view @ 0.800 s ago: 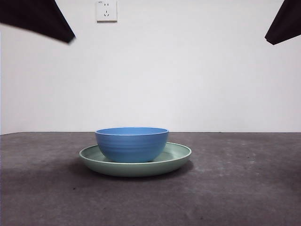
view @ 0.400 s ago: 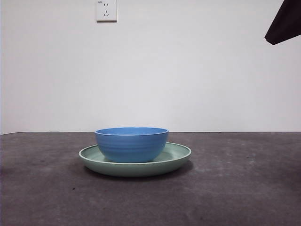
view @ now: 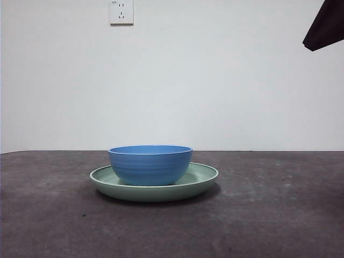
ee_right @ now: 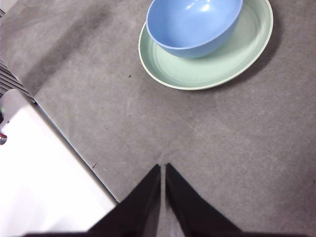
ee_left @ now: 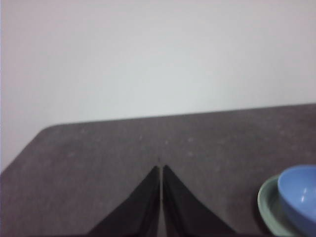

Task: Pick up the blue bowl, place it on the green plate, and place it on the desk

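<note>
Blue bowl [view: 150, 164] sits on green plate [view: 201, 180], apart from both tools.

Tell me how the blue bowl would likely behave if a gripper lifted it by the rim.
The blue bowl looks rigid, so probably won't flex. Its smooth surface may slip between jaws. Sitting loose in the green plate, it should lift free.

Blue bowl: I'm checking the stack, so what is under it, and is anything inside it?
The bowl sits on the green plate, which rests on the desk. The right wrist view shows the bowl empty. The plate's centre beneath it is hidden.
</note>
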You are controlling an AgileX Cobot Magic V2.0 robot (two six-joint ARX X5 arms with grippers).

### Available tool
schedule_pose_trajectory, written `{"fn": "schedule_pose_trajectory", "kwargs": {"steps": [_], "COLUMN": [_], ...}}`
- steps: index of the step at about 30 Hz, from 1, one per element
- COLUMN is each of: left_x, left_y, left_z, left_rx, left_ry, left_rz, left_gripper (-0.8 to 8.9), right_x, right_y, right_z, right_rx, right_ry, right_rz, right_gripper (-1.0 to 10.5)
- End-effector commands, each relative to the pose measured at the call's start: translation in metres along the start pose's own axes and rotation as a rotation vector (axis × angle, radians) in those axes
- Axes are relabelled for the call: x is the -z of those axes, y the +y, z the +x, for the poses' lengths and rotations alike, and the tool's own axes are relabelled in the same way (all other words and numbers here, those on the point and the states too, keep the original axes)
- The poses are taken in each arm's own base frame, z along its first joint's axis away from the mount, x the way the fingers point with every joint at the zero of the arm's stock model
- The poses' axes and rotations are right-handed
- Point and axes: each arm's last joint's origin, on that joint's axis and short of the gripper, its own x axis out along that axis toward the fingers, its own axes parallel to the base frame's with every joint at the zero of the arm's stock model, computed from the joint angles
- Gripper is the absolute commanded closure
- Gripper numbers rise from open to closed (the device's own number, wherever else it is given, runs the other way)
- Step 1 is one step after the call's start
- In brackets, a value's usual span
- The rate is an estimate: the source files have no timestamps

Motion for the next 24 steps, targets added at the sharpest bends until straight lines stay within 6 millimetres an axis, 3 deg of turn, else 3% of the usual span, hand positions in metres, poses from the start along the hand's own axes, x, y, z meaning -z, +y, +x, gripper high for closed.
{"fn": "schedule_pose_trajectory", "kwargs": {"steps": [1,10,24], "left_x": [0.01,0.042,0.062], "left_y": [0.0,-0.001,-0.002], "left_z": [-0.001,-0.002,-0.006], "left_rx": [-0.002,-0.024,-0.018], "left_ry": [0.013,0.081,0.223], "left_rz": [0.012,0.008,-0.009], "left_gripper": [8.05,8.05,8.05], "right_x": [-0.002,-0.002,-0.002], "right_y": [0.001,0.001,0.001], "right_z": [0.0,0.0,0.0], "right_rx": [-0.009,-0.009,-0.009], "right_ry": [-0.007,-0.007,-0.007], "right_rz": [-0.017,-0.017,-0.017], "right_gripper": [9.4,9.4,9.4]}}
